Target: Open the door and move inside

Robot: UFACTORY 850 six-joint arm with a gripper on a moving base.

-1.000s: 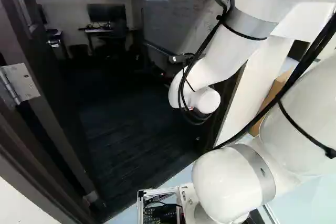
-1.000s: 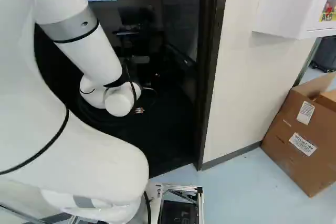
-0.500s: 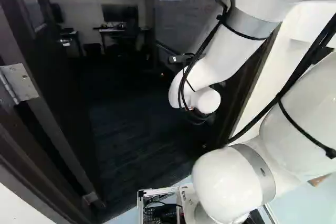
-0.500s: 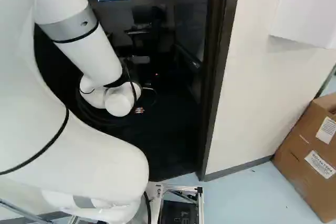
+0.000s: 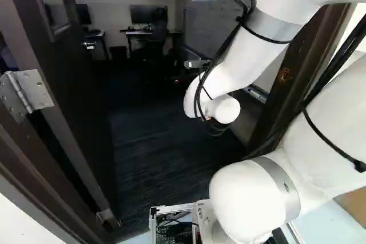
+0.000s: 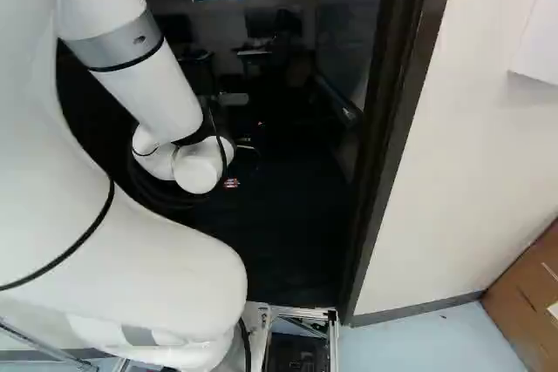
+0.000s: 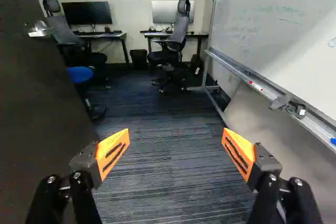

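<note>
The dark door [image 5: 74,90] stands open into the room at the left of the left base view, with a steel hinge [image 5: 35,89] and a lever handle [image 5: 90,44]. In the base views my gripper is hidden behind the white wrist [image 5: 220,107], which is over the doorway. My gripper [image 7: 175,142] is open in the wrist view, its orange pads wide apart with only carpet visible between them. Beside it, on one side, is the door face [image 7: 42,108] with its handle [image 7: 39,29]. The doorway's other dark jamb [image 6: 392,154] rises right of my arm in the right base view.
Dark carpet [image 7: 168,177] runs inside to desks [image 7: 176,34] and office chairs [image 7: 178,32] at the far wall. A whiteboard [image 7: 278,30] on a stand lines the side opposite the door. A cardboard box [image 6: 523,294] stands outside by the white wall [image 6: 471,154].
The base has turned to the left: the doorway, room and box have shifted rightward in both base views. The arm keeps its pose over the base. The door remains open.
</note>
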